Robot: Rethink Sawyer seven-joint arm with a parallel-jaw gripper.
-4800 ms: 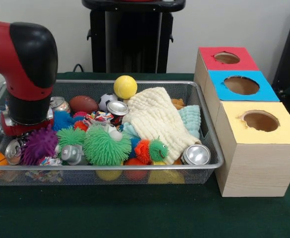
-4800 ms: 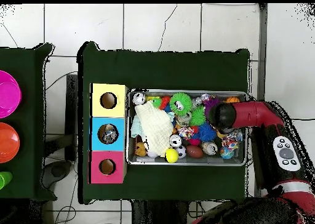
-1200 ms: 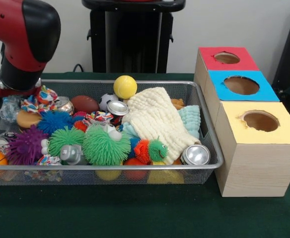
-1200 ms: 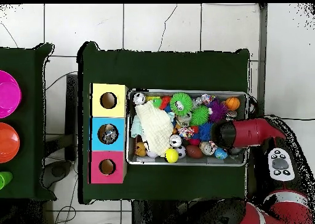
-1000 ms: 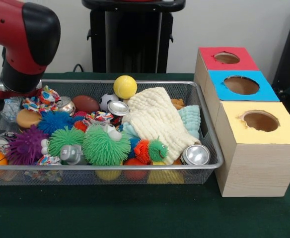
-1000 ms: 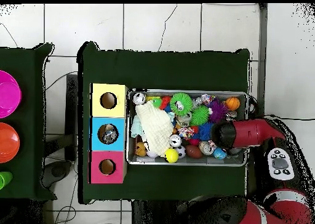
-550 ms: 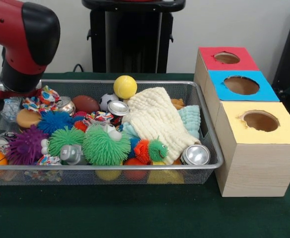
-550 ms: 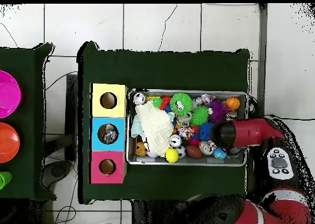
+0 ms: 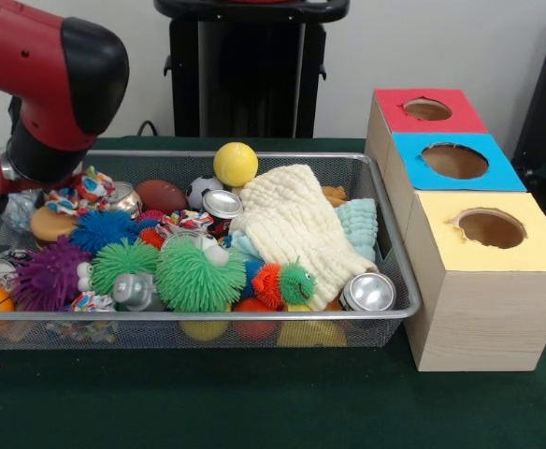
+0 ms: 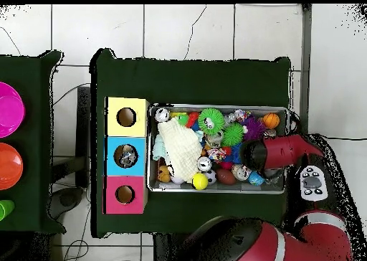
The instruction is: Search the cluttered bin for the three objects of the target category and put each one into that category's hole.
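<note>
Overhead, the red and black arm (image 9: 53,79) hung over the wire bin's (image 9: 399,271) end farthest from the boxes; its jaws were hidden, so I could not tell whether they were apart or together. Spiky balls (image 9: 200,274), cans (image 9: 370,292), a cream cloth (image 9: 292,224) and a yellow ball (image 9: 236,164) filled the bin on the green bench (image 9: 254,402). Beside it stood the red box (image 9: 423,117), blue box (image 9: 452,161) and yellow box (image 9: 490,253), each with its hole on top.
</note>
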